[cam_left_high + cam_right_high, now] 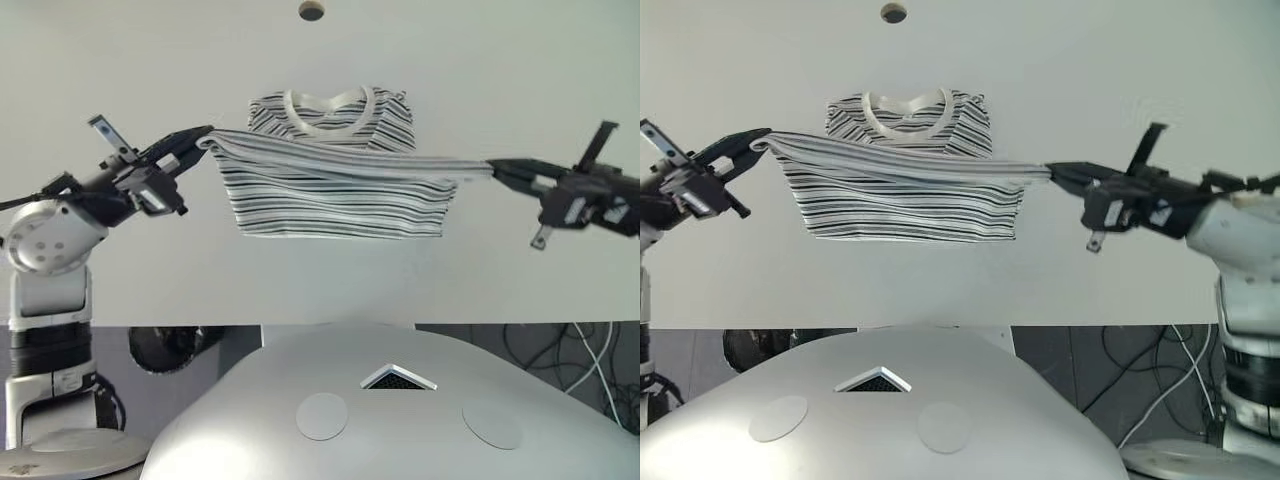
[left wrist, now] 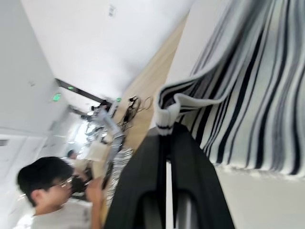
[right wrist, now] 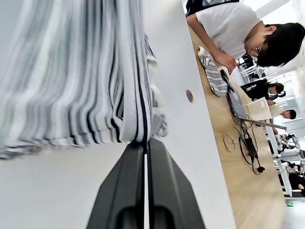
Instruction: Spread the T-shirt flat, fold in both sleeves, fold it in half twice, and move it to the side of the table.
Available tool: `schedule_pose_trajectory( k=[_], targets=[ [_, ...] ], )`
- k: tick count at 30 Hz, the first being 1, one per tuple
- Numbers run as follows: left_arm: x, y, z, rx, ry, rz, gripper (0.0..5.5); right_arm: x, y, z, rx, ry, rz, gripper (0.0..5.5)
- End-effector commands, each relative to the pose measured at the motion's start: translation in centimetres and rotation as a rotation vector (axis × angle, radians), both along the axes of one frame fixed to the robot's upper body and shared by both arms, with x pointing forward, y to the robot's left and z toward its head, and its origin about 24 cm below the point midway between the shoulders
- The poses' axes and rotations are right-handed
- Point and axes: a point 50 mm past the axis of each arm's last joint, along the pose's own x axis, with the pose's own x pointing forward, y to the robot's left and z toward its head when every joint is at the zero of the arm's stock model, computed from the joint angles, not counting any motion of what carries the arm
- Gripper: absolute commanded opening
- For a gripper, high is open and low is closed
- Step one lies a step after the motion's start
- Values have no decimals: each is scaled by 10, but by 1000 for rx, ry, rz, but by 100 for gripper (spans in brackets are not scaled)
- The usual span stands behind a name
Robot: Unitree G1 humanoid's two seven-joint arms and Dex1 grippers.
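Nearest me, the black-and-white striped cotton T-shirt (image 1: 335,195) hangs like a curtain over the middle of the white worktop (image 1: 470,60), its lifted edge pulled taut so its long axis runs left to right between the arms. The left tool (image 1: 204,140) is clamped on the left end of that edge, and the right tool (image 1: 493,168) is pinched tight on the right end. Beyond them the cream ribbed collar (image 1: 328,108) lies flat on the worktop, so I'd judge the held edge must travel far, toward it.

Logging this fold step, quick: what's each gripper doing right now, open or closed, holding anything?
Left gripper: closed on one end of the lifted T-shirt.
Right gripper: closed on the T-shirt's other end.
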Motion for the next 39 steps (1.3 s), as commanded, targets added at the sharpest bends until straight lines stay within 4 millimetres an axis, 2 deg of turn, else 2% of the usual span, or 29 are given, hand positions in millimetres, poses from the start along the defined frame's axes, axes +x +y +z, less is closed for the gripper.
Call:
schedule_pose_trajectory(
  k=[1, 3, 7, 9, 10, 12, 15, 21, 24, 25, 27, 29, 31, 34, 36, 39],
  targets=[
    [29, -3, -10, 29, -48, 75, 0, 52, 7, -2, -25, 4, -27, 3],
    [38, -7, -15, 49, -58, 82, 0, 74, 9, -8, -30, 26, -44, 3],
    [56, -10, -29, 90, -52, 105, 0, 102, 15, -24, -37, 86, -65, 3],
    [69, -14, -43, 137, -23, 125, 0, 116, 20, -38, -61, 126, -87, 3],
    [74, -15, -51, 158, 3, 134, 30, 122, 23, -45, -70, 148, -95, 0],
    [81, -17, -69, 230, 39, 144, 69, 128, 28, -59, -78, 182, -115, 45],
    [84, -15, -83, 270, 44, 168, 126, 133, 35, -70, -37, 176, -148, 106],
    [88, -5, -95, 166, 64, 318, 224, 147, 24, -73, 183, 130, -408, 211],
    [100, 10, -79, -3, -6, 504, 282, 154, 10, -70, 316, 79, -597, 271],
    [104, 11, -69, -91, -48, 542, 285, 156, 10, -66, 368, 46, -635, 295],
    [107, 0, -43, -289, -167, 514, 285, 159, 27, -51, 479, -28, -579, 295],
    [102, -14, -22, -412, -262, 436, 285, 153, 53, -43, 521, -47, -424, 295],
    [95, -25, -9, -454, -322, 372, 285, 140, 79, -45, 503, -16, -254, 295],
    [86, -40, 2, -431, -379, 287, 285, 120, 104, -59, 413, 77, -57, 295],
    [81, -50, 6, -408, -411, 235, 285, 114, 111, -71, 320, 133, 14, 295],
    [73, -60, 10, -390, -433, 193, 285, 119, 108, -83, 199, 183, 15, 295]
  ],
)
